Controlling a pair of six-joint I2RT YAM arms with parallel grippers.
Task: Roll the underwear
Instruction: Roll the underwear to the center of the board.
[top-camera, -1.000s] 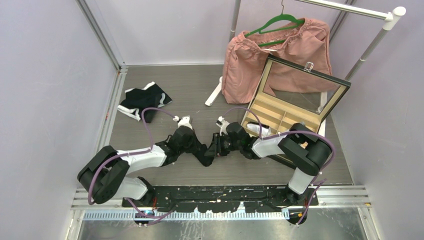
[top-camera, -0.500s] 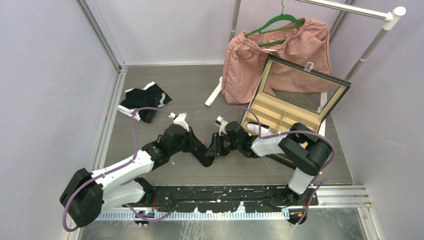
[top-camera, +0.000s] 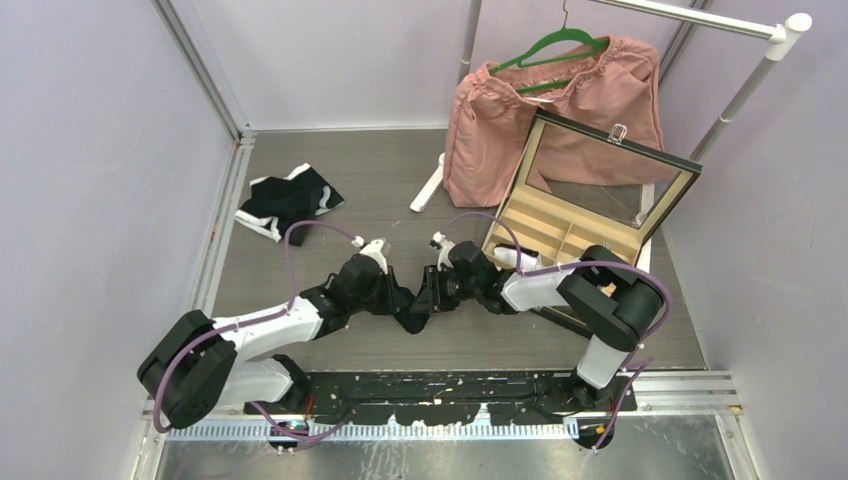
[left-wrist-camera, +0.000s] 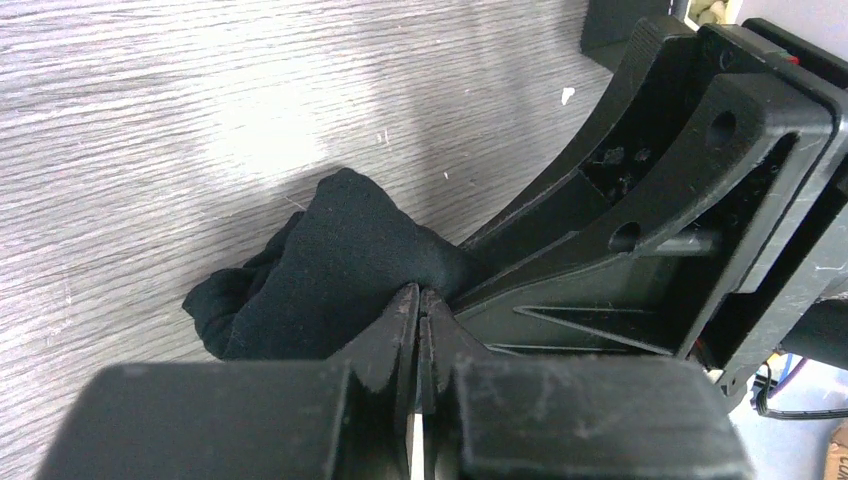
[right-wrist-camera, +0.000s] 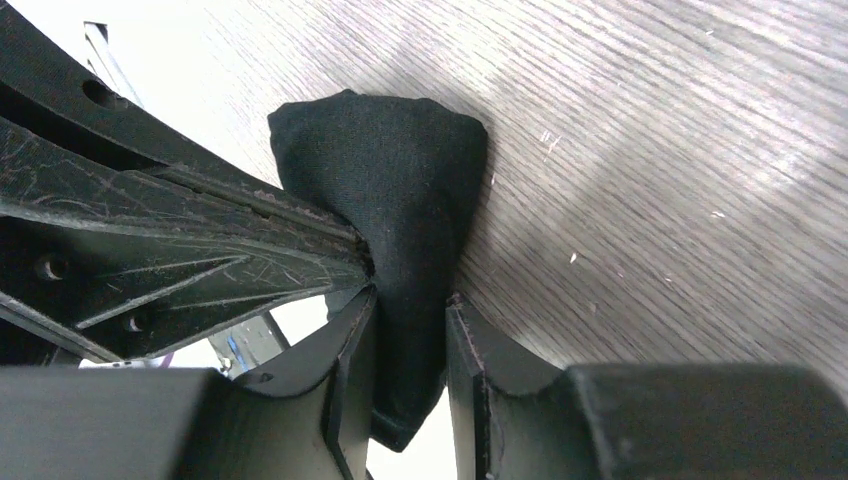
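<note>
A small black underwear (left-wrist-camera: 320, 270) lies bunched into a tight bundle on the grey wood-grain table, in the middle of the top view between the two gripper heads. My right gripper (right-wrist-camera: 411, 295) holds one end of this bundle (right-wrist-camera: 400, 190), and cloth fills the gap between its fingers. My left gripper (left-wrist-camera: 419, 290) is shut, its tips pressed together against the side of the bundle, with no cloth visible between them. The two grippers (top-camera: 410, 318) (top-camera: 426, 298) almost touch. More black and white underwear (top-camera: 288, 200) lies in a heap at the far left.
An open wooden box (top-camera: 560, 235) with compartments stands to the right, its glass lid (top-camera: 610, 170) raised. A pink garment (top-camera: 560, 100) on a green hanger (top-camera: 550, 45) hangs from a white rack (top-camera: 700, 25) behind it. Purple walls enclose the table.
My left arm swung its elbow out to the left and came partly back, while its gripper stayed at the bundle. The right arm has barely moved.
</note>
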